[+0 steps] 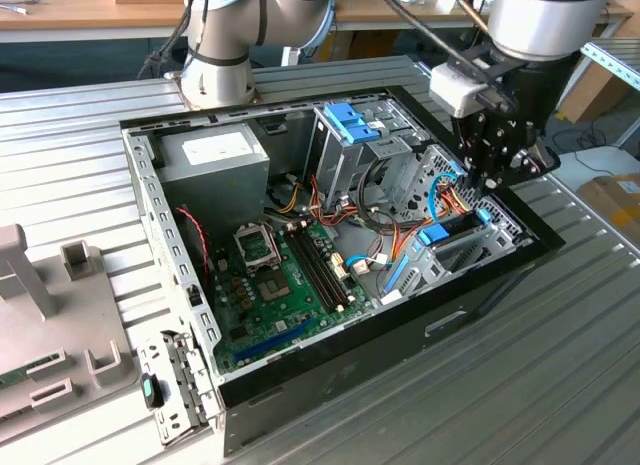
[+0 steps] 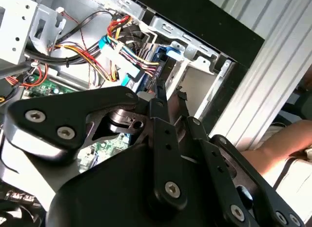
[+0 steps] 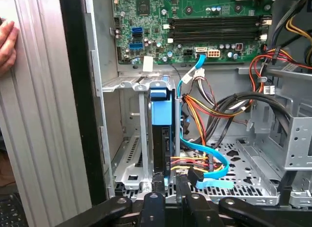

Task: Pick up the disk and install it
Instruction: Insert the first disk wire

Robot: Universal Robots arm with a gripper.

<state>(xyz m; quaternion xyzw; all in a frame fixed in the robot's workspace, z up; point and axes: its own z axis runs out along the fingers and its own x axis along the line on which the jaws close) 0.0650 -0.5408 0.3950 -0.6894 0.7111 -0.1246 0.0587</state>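
In the drive bay (image 3: 127, 139) stands the disk (image 3: 161, 134), hand (image 3: 165, 188) part open just above.

Matt black tool (image 1: 497, 163); blue, probably plastic disk (image 3: 161, 112) carrier.

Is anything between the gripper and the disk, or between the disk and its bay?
Nothing visible does. The disk in its blue carrier already sits upright in the drive bay, with the gripper directly at its end. The blue cable and coloured wire bundle lie beside the bay, not across it.
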